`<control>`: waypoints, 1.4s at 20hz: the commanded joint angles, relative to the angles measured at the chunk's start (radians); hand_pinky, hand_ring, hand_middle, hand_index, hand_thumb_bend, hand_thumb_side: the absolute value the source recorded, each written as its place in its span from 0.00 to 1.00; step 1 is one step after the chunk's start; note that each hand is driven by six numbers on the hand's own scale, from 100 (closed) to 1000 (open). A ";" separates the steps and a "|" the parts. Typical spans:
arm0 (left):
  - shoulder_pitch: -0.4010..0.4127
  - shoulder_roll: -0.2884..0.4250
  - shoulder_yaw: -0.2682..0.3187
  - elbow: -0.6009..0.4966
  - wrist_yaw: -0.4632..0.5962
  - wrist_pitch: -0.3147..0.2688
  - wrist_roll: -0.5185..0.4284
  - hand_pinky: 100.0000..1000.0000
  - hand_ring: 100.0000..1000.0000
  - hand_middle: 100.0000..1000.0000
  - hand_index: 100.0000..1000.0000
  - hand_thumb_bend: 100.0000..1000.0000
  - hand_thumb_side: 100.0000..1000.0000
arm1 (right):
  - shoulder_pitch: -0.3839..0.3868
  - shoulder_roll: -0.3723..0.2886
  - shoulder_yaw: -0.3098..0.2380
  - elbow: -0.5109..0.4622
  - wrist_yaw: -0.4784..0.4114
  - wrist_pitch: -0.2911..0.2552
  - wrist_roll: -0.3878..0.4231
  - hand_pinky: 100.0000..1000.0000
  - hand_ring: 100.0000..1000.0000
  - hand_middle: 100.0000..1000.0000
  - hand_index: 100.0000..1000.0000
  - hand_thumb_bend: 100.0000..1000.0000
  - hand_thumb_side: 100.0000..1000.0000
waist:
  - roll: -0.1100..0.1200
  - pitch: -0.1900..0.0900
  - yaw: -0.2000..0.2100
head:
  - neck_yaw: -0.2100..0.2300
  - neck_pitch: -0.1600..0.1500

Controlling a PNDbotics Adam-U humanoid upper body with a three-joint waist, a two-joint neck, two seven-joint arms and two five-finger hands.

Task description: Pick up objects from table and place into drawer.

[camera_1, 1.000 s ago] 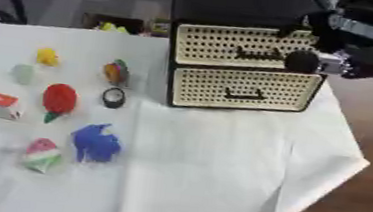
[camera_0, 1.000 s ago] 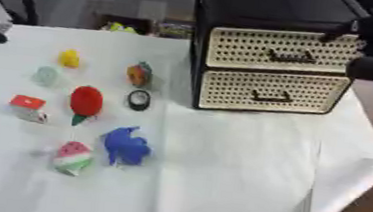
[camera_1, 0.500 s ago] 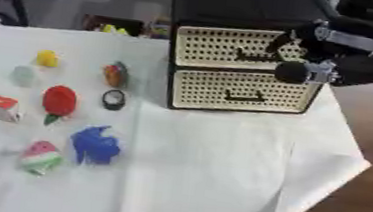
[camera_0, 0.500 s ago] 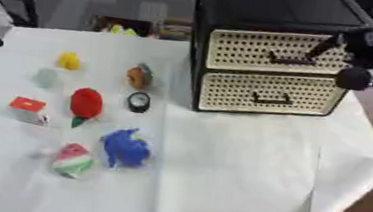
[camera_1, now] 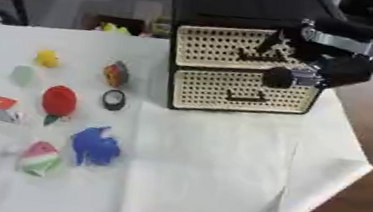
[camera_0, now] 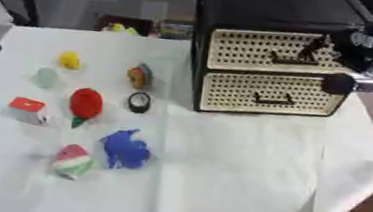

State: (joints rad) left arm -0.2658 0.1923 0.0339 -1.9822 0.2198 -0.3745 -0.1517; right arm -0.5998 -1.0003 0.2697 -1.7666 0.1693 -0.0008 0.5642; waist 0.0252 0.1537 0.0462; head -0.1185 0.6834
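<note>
A black two-drawer cabinet with cream perforated fronts [camera_0: 269, 72] stands at the far side of a worktop covered in wrinkled white cloth [camera_0: 244, 175], both drawers closed. The robot's black right hand [camera_1: 317, 67] reaches in from the right and sits at the dark handle of the upper drawer [camera_1: 262, 56], one finger [camera_1: 277, 40] raised against the front; whether the fingers grip the handle cannot be told. Eight small objects lie scattered well apart from the cabinet on the left half of the cloth: a small yellow figure [camera_0: 70, 59], a pale green rounded piece [camera_0: 45, 77], an orange and grey rounded toy [camera_0: 139, 76], a black ring with a pale centre [camera_0: 139, 102], a matte red ball-shaped toy with a green stem [camera_0: 85, 104], a red-topped white cube [camera_0: 27, 109], a blue lobed plastic figure [camera_0: 124, 149] and a watermelon-coloured wedge [camera_0: 72, 161]. Nothing lies between them and the drawers.
</note>
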 commanded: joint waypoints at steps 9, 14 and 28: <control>-0.010 0.015 -0.002 -0.018 0.001 0.002 -0.006 0.50 0.57 0.57 0.78 0.00 0.86 | -0.149 0.002 0.032 0.140 -0.046 -0.004 0.189 0.00 0.00 0.00 0.82 0.82 0.97 | -0.008 -0.017 0.004 | -0.006 -0.004; -0.008 0.014 -0.002 -0.018 0.001 0.004 -0.008 0.50 0.57 0.57 0.78 0.00 0.86 | -0.209 0.032 0.037 0.222 -0.038 -0.015 0.252 0.00 0.00 0.00 0.82 0.82 0.96 | -0.010 -0.017 0.007 | -0.008 -0.004; -0.010 0.010 -0.003 -0.018 -0.002 0.004 -0.011 0.50 0.57 0.57 0.78 0.00 0.86 | -0.241 0.058 0.061 0.302 0.037 -0.050 0.300 0.00 0.00 0.00 0.83 0.85 0.87 | -0.007 -0.006 0.013 | -0.016 -0.011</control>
State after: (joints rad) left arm -0.2653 0.1920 0.0331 -1.9822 0.2191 -0.3698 -0.1579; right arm -0.8187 -0.9259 0.3394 -1.4659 0.1911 -0.0478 0.8642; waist 0.0189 0.1607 0.0579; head -0.1319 0.6833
